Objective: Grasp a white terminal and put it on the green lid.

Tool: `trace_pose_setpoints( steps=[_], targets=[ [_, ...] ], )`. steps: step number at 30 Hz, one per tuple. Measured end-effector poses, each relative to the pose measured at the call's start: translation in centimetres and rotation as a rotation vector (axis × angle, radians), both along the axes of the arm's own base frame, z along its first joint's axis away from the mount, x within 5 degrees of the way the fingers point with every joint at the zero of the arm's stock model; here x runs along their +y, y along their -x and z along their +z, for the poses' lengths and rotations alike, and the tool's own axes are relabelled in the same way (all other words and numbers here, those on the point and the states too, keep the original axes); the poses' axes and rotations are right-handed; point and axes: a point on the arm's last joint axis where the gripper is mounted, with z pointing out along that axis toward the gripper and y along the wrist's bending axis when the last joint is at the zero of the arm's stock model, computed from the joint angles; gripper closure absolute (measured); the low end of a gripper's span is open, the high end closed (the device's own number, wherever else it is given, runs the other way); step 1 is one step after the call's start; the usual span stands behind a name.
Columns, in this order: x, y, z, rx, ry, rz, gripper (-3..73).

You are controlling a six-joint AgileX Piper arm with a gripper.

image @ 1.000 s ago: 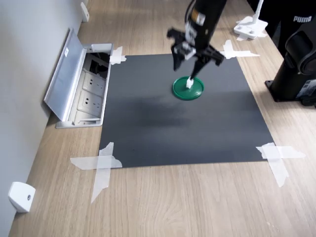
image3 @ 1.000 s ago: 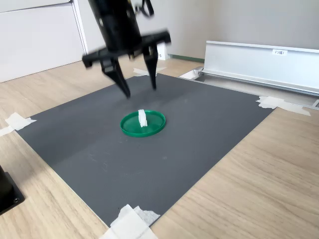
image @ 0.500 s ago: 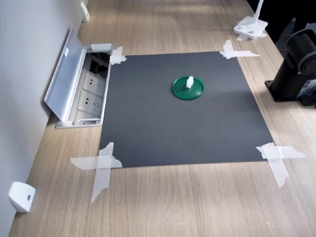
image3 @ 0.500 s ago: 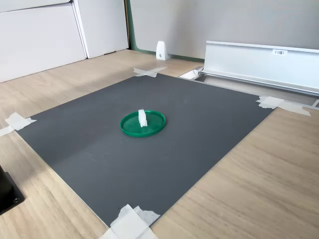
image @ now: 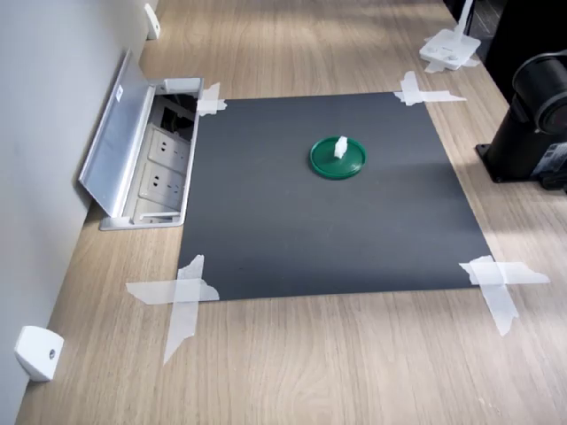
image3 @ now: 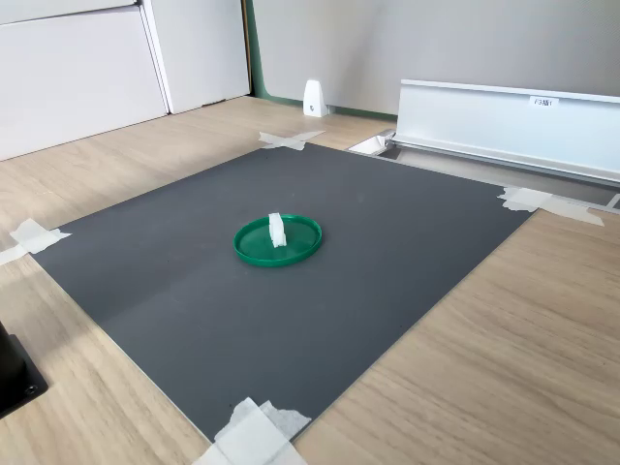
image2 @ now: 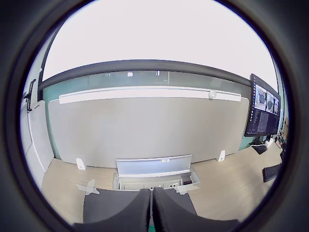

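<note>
Wooden tabletop runs under everything, with a dark mat [image: 328, 195] taped flat at its four corners. Near the mat's middle sits one green lid [image: 337, 158], and one white terminal [image: 340, 147] stands upright on it, inside the rim; in the second exterior view the terminal [image3: 277, 230] is close to the lid's [image3: 278, 241] centre. Placement looks finished to me, so nothing seems left but for the arm to rest clear. Farther off, an open socket box [image: 151, 159] lies against the wall. Only the wrist view shows the gripper [image2: 151, 212], raised, fingers pressed together on nothing.
</note>
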Motion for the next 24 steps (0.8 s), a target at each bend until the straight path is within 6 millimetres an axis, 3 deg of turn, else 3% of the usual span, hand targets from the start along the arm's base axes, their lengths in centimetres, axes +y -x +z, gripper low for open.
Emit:
trace_pose_setpoints(
  steps=[13, 20, 24],
  targets=[
    [0.2, 4.8, -8.5, -0.09, 0.009, -0.002, 70.0],
    [0.1, 4.1, -12.4, 0.012, 0.001, -0.003, 70.2],
    [0.1, 3.7, -13.7, 0.049, -0.005, -0.001, 70.2]
  ],
)
